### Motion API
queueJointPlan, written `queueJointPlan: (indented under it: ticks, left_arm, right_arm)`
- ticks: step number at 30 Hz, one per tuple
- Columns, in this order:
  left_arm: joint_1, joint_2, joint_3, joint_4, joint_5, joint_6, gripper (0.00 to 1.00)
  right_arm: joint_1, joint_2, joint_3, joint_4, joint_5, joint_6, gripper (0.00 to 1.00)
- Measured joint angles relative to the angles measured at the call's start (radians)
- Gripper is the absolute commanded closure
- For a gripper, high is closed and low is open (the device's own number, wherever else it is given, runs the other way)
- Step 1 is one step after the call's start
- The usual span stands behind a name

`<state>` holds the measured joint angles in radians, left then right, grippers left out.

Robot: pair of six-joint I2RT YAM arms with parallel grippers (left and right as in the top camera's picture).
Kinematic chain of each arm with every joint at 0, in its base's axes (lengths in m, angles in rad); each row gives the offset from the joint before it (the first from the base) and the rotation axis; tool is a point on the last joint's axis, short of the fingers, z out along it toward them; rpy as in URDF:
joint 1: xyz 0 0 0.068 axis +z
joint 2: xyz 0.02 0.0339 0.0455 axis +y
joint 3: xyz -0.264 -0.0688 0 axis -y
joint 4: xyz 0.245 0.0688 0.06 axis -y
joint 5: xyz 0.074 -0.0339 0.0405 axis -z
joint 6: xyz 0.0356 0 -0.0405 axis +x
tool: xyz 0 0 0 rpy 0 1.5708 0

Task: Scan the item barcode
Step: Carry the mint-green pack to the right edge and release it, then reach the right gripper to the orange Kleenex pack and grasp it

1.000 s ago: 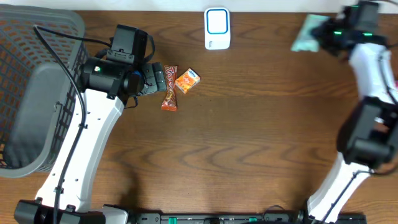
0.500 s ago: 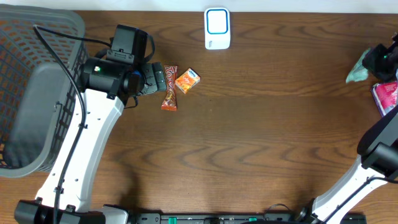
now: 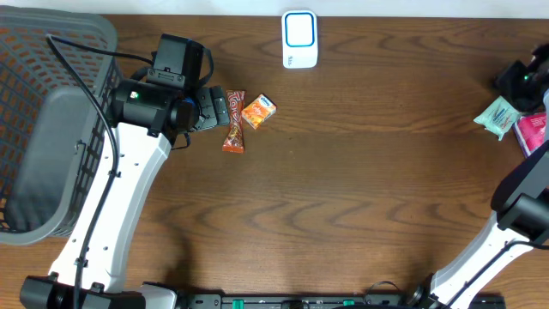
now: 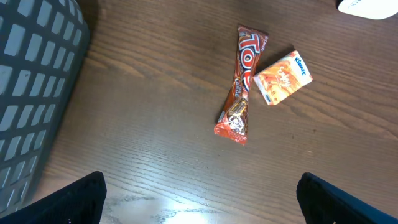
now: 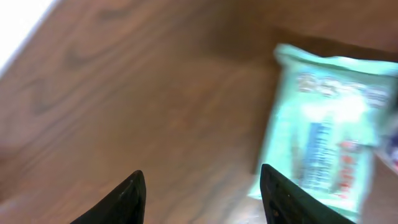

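A white scanner (image 3: 299, 39) with a blue-framed window lies at the table's back edge. My left gripper (image 3: 214, 109) is wide open with nothing between its fingers (image 4: 200, 193). Just ahead of it lie a red-orange candy bar (image 4: 241, 81) and a small orange packet (image 4: 283, 77), also seen from overhead as bar (image 3: 234, 122) and packet (image 3: 258, 112). My right gripper (image 3: 525, 81) is at the far right edge, open and empty (image 5: 205, 193). A mint-green packet (image 3: 497, 117) lies loose on the table beside its right finger (image 5: 326, 124), blurred.
A grey mesh basket (image 3: 43, 129) fills the left side of the table, its wall close to my left gripper (image 4: 31, 93). A pink packet (image 3: 535, 130) lies at the right edge next to the green one.
My right arm swung from the back of the table to the far right edge with the green packet, then its jaws opened and the packet now lies loose. The left arm has not moved.
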<state>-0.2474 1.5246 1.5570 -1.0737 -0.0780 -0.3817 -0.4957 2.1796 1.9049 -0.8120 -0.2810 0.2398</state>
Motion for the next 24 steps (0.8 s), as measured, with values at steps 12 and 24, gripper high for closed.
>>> queueJointPlan:
  ticks: [12, 24]
  left_arm:
    - [0.0, 0.0, 0.0, 0.0, 0.0, 0.0, 0.02]
    - [0.0, 0.0, 0.0, 0.0, 0.0, 0.0, 0.02]
  right_arm:
    - [0.315, -0.021, 0.007, -0.119, -0.414, -0.072, 0.09]
    - [0.842, -0.021, -0.132, 0.097, -0.312, 0.116, 0.31]
